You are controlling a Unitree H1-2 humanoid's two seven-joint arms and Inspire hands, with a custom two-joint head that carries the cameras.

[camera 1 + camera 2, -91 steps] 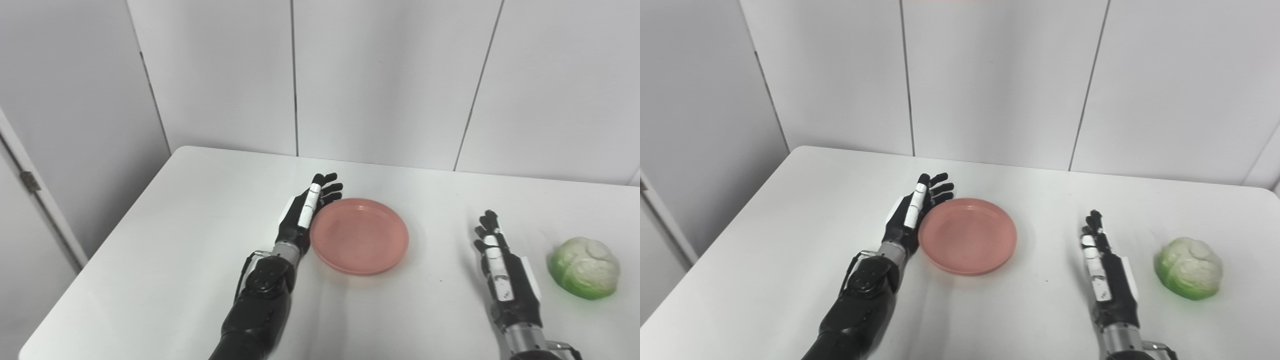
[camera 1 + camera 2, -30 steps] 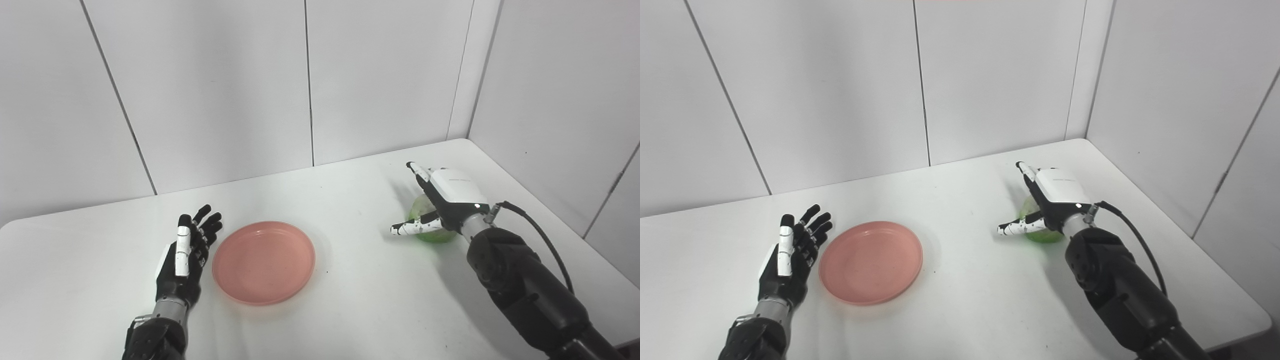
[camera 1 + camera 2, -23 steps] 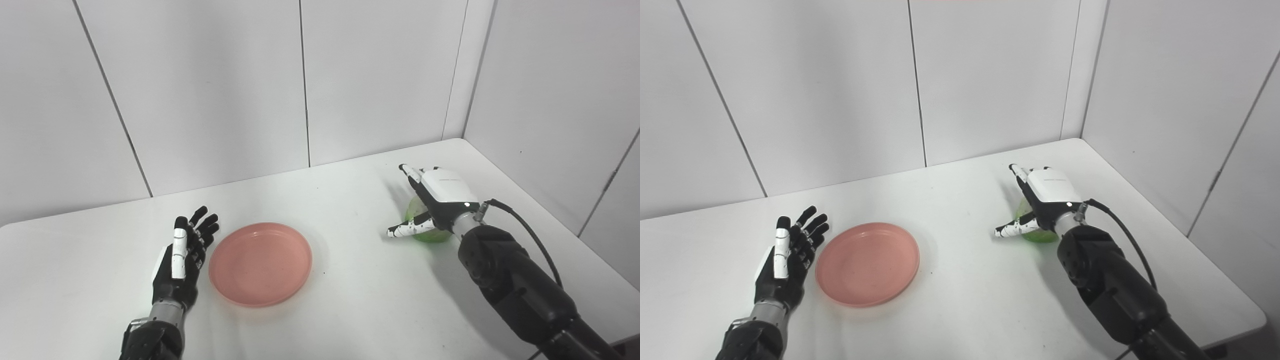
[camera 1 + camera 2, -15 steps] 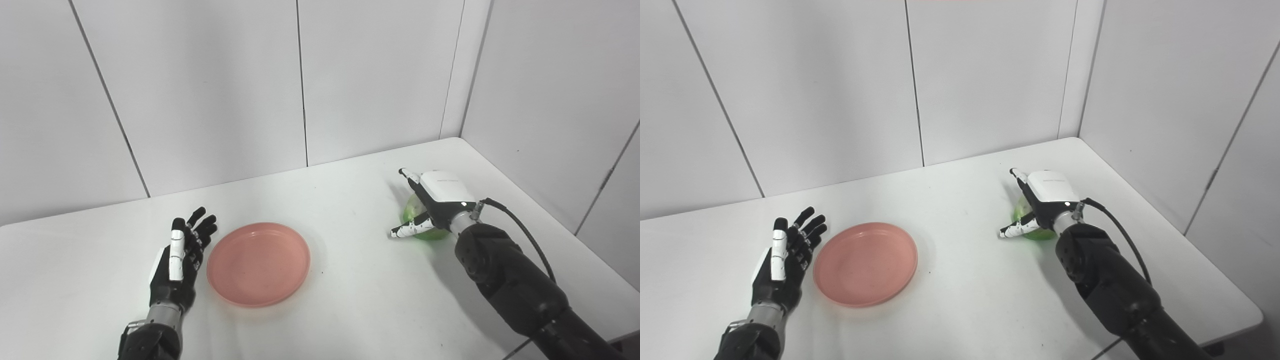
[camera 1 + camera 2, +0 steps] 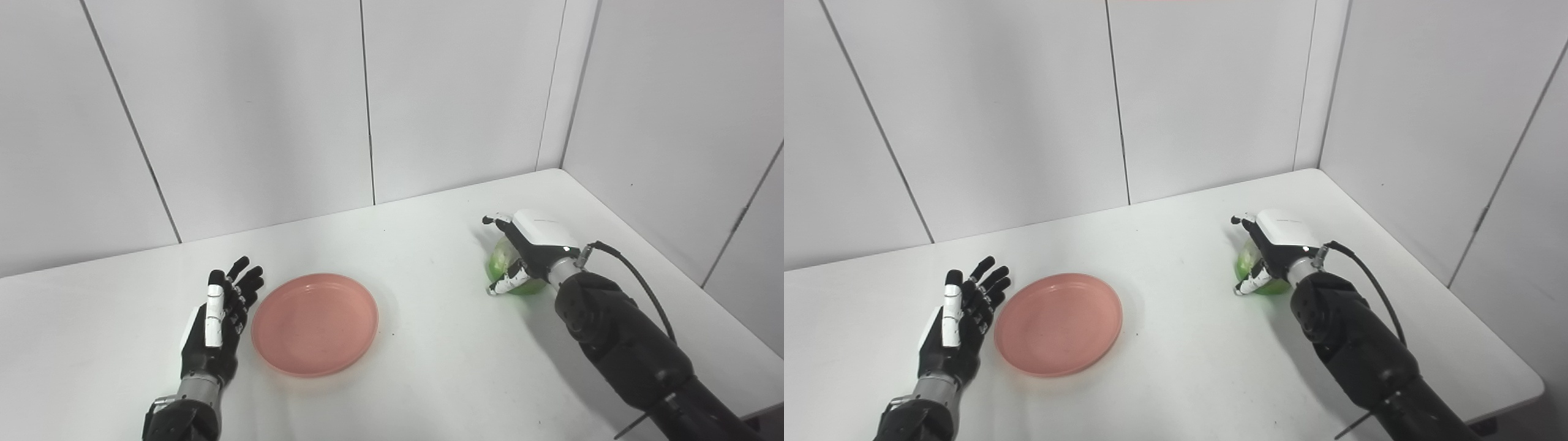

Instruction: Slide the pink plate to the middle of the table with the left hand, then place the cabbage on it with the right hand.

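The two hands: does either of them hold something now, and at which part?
The right hand is closing over the top and sides of the cabbage, which still sits on the table. The left hand holds nothing.

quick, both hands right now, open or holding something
Left hand: open, fingers spread, beside the pink plate.
Right hand: fingers closing around the cabbage, which sits on the table.

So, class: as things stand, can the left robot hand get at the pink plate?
Probably yes. The left robot hand lies open on the table right beside the plate, with nothing between them.
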